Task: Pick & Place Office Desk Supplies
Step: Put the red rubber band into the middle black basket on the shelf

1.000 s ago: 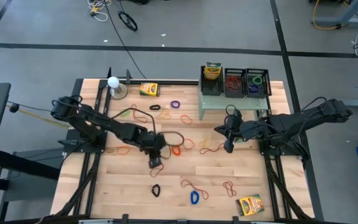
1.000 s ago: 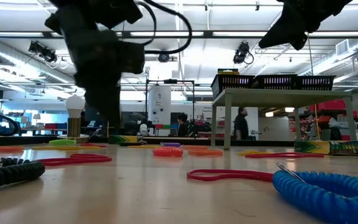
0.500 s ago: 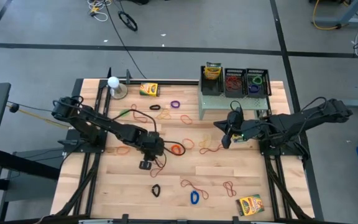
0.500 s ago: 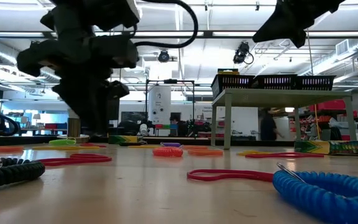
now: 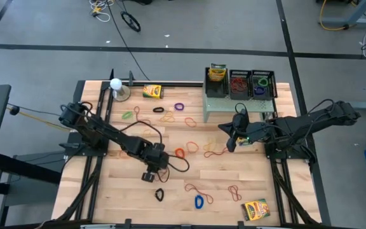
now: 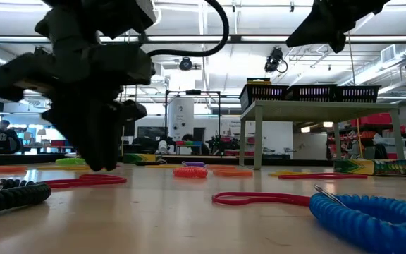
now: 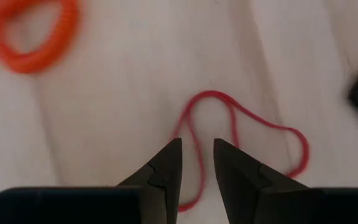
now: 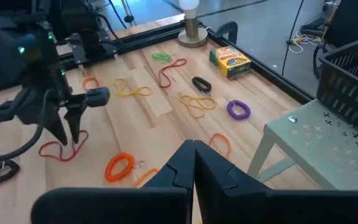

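The left hand (image 7: 196,163) points down at the middle of the table (image 5: 119,194), its two fingers a little apart and straddling one strand of a thin red rubber band (image 7: 241,134) that lies flat on the wood; whether they are pinching it cannot be told. Just beside that band lies an orange coiled loop (image 7: 31,32), and in the high view a black loop (image 5: 159,194) lies nearer the front edge. From the right wrist view the left hand (image 8: 70,130) stands upright over the same red band (image 8: 61,149), with the orange coil (image 8: 120,165) close by. The right hand (image 5: 232,141) hovers above the table in front of the pale green shelf (image 5: 234,102), fingers pressed together and holding nothing. Farther out, three black mesh trays (image 5: 240,84) sit on the shelf, one with a crayon box (image 5: 216,73) standing in it. Another crayon box (image 5: 152,91) lies near the back edge beside a white ball on a stand (image 5: 115,84), and a third (image 5: 255,209) lies at the front right corner. Loose bands are scattered across the wood, among them a purple loop (image 5: 179,105), a green one (image 5: 128,115) and a blue coil (image 5: 199,202).
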